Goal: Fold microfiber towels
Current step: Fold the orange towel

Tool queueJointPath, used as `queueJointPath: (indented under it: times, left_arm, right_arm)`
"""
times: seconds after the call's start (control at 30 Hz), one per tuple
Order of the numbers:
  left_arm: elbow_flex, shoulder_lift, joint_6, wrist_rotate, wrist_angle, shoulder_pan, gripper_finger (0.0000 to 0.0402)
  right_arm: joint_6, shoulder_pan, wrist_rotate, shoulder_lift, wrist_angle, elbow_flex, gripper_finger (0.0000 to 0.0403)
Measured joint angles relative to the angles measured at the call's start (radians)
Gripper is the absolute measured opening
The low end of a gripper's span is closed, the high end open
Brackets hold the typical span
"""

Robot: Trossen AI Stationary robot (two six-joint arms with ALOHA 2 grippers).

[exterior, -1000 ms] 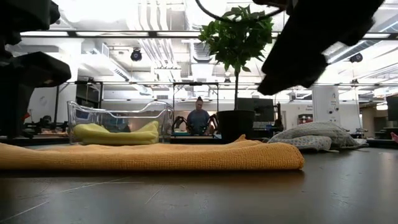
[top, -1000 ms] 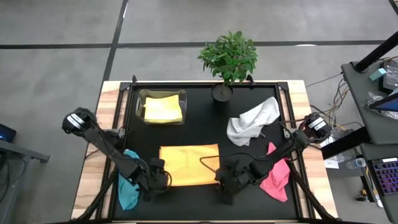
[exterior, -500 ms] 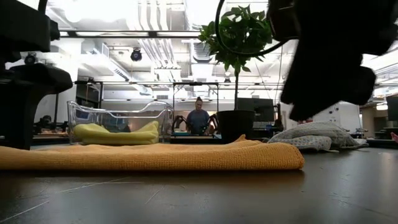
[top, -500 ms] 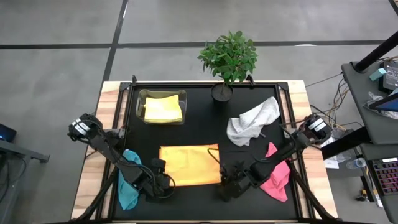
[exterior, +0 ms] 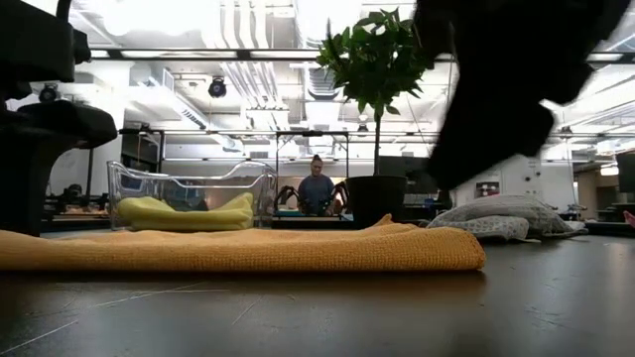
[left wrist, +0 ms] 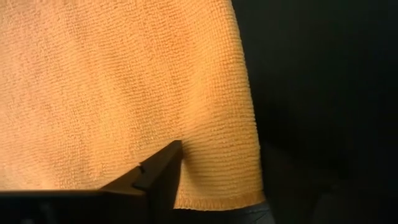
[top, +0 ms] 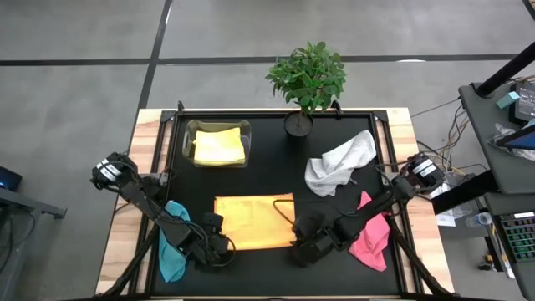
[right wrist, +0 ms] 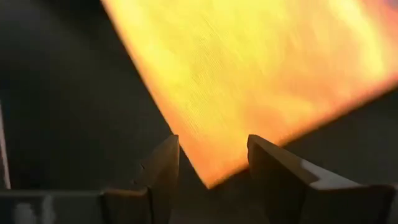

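The orange towel (top: 254, 221) lay flat at lower centre of the black tabletop (top: 276, 150). The left tool (top: 224, 246) sat at its lower left corner, one finger on the cloth; whether it gripped could not be told. The right tool (right wrist: 211, 163) stood open, straddling the towel's lower right corner. The teal towel (top: 173, 251) lay lower left, pink (top: 372, 238) lower right, white-grey (top: 338, 163) right of centre, yellow (top: 219, 148) inside the clear box (top: 189, 134).
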Motion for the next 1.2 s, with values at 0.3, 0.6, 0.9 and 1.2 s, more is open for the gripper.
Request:
queueJointPath:
  times: [0.3, 0.6, 0.9, 1.2]
  left_arm:
    - [0.000, -0.004, 0.029, 0.000, -0.007, 0.000, 0.0047]
    - [-0.001, -0.004, 0.005, 0.003, 0.061, 0.000, 0.0018]
    - [-0.001, -0.005, -0.023, 0.029, 0.061, 0.006, 0.0116]
    - [-0.010, -0.005, -0.024, 0.030, 0.076, 0.010, 0.0205]
  right_arm:
    - [-0.130, 0.039, 0.140, 0.024, -0.010, 0.030, 0.0164]
    - [0.224, -0.010, 0.152, 0.031, -0.080, 0.018, 0.0177]
    - [0.264, -0.098, 0.126, 0.034, -0.080, -0.015, 0.0267]
    - [0.325, -0.120, 0.096, 0.037, 0.083, -0.114, 0.0309]
